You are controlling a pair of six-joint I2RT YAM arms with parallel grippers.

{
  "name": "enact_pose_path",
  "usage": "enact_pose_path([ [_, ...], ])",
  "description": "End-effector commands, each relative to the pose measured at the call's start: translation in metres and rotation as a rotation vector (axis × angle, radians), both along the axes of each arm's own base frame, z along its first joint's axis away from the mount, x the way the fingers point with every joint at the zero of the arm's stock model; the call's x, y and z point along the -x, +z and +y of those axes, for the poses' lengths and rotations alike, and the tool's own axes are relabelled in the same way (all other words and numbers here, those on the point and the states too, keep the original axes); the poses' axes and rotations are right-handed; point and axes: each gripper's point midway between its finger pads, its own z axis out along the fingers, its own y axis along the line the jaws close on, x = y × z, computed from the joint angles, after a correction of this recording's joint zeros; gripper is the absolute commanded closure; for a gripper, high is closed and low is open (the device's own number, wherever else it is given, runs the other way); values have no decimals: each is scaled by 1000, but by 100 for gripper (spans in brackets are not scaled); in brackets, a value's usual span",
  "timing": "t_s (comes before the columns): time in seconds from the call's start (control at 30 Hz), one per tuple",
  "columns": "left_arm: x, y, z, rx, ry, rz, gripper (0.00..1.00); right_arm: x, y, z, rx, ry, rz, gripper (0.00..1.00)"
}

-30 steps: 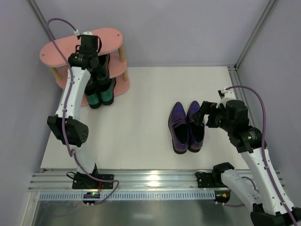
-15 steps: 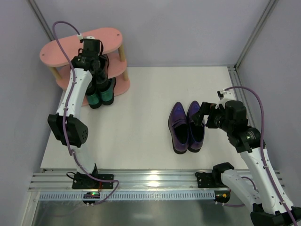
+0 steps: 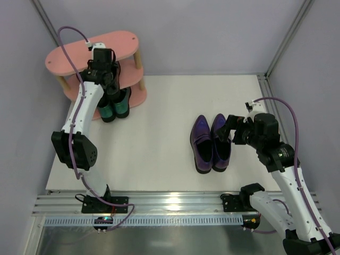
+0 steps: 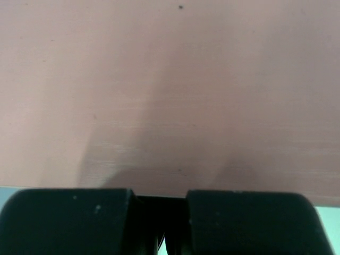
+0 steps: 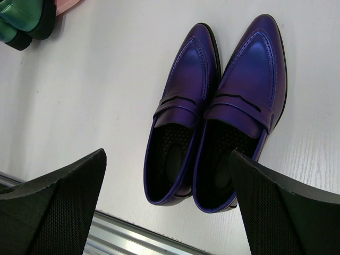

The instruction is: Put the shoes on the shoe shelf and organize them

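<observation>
The pink shoe shelf point(image 3: 69, 56) stands at the back left. My left gripper point(image 3: 108, 74) reaches in under its top board, shut; the left wrist view shows only a pink board point(image 4: 170, 79) close above the fingers point(image 4: 69, 218). A teal pair point(image 3: 114, 106) sits on the bottom tier, heels sticking out. Black shoes point(image 3: 120, 71) on the middle tier are mostly hidden by the arm. The purple pair point(image 3: 211, 142) lies side by side on the table. My right gripper point(image 3: 229, 127) hovers open over their heel ends point(image 5: 212, 117), touching nothing.
The white table point(image 3: 159, 106) ends at a metal rail point(image 3: 175, 204) along the near edge. Purple walls close the cell on three sides. The teal heels point(image 5: 24, 18) and a pink shelf edge point(image 5: 66, 4) show at the top left of the right wrist view.
The left arm has shifted slightly at the shelf, its wrist dropping a little and its elbow swinging left. The right arm and the purple pair have stayed put.
</observation>
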Motion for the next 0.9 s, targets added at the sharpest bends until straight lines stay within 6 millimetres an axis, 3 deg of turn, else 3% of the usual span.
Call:
enact_pose_path([
  [0.0,-6,103,38,-3,164,-383,99,-5,7,3,-6,14,-33,2],
  [0.07,-7,97,37,-3,162,-360,89,-5,7,4,-6,15,-31,3],
  [0.13,-8,92,36,6,163,-352,87,-5,7,4,-6,15,-31,3],
  [0.4,-13,101,28,72,140,-419,92,-5,6,3,-3,10,-31,3],
  [0.6,-15,97,25,95,141,-410,88,-5,6,2,-1,9,-33,3],
  [0.67,-13,96,22,116,130,-417,77,-5,5,2,0,8,-30,3],
  [0.73,-6,109,18,146,108,-448,66,-4,5,2,0,8,-30,2],
  [0.77,-3,113,16,157,97,-452,54,-4,6,2,-1,9,-31,3],
  [0.87,11,127,10,203,75,-472,35,-4,6,2,-3,9,-34,3],
])
